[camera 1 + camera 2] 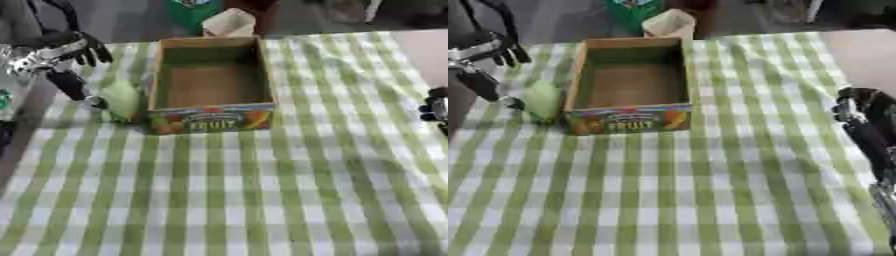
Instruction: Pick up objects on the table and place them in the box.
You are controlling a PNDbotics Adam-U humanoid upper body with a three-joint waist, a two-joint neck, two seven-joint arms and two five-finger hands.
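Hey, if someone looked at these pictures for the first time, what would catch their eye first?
Probably the open cardboard fruit box, standing empty at the far middle of the green checked tablecloth. Just left of it lies a pale green object, with the robot's left hand reaching down at its outer side. The right hand shows at the right edge.

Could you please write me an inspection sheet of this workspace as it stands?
Surface: table under a green-and-white checked cloth.
Job's things: open cardboard box, looks empty; pale green object against its left wall.
Clutter: nothing seen.
Hands: left hand beside the green object, a finger reaching down to it; right hand at the right edge, fingers unclear.
Cables: nothing seen.
Surroundings: green item and pale item beyond the far edge.
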